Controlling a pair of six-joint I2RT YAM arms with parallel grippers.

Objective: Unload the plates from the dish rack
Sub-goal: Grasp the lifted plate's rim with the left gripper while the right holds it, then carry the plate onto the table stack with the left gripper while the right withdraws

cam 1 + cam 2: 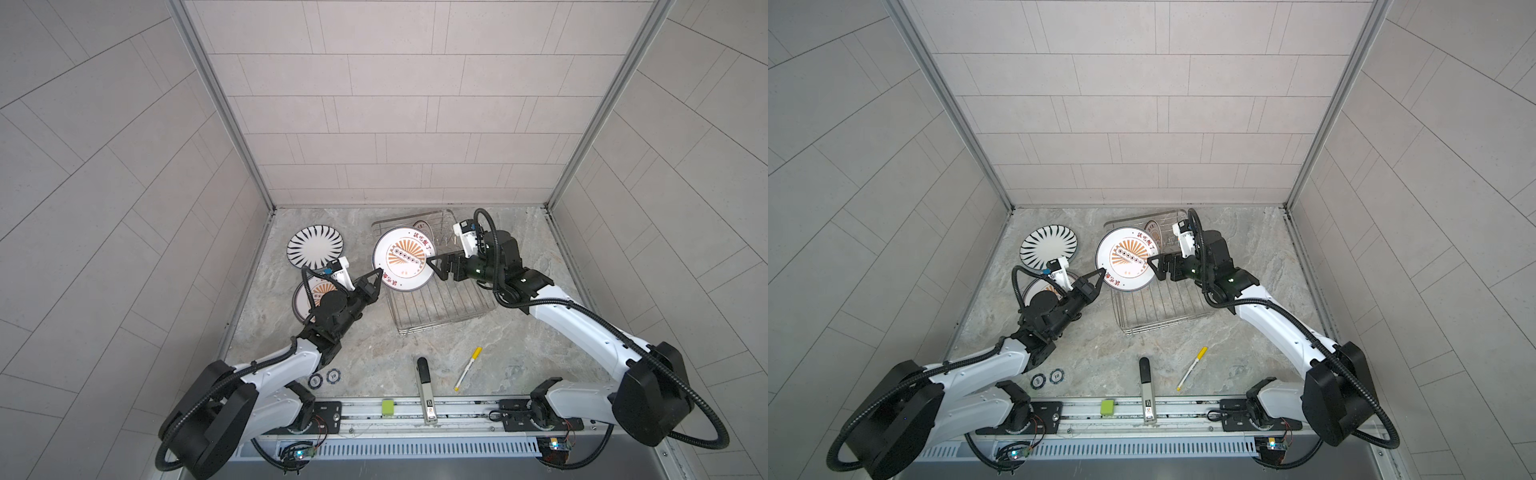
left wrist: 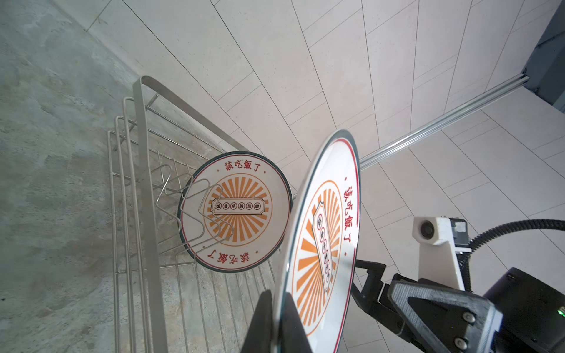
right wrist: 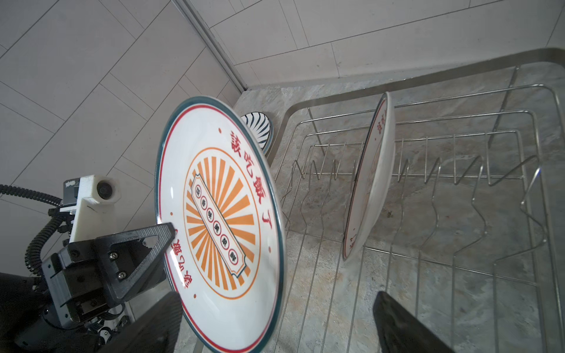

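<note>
I look past my left pincer and right pincer to a back wall of pale grey tiles. Matching tiled walls stand outboard of each pincer, joined at the left aluminium post and the right aluminium post. Beneath both pincers lies a marbled grey stone tabletop. The light is soft and even.

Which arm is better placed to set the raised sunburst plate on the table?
Left. The left gripper is shut on the rim of the raised sunburst plate, and the striped plate on the table lies nearby. The right gripper is open.
</note>
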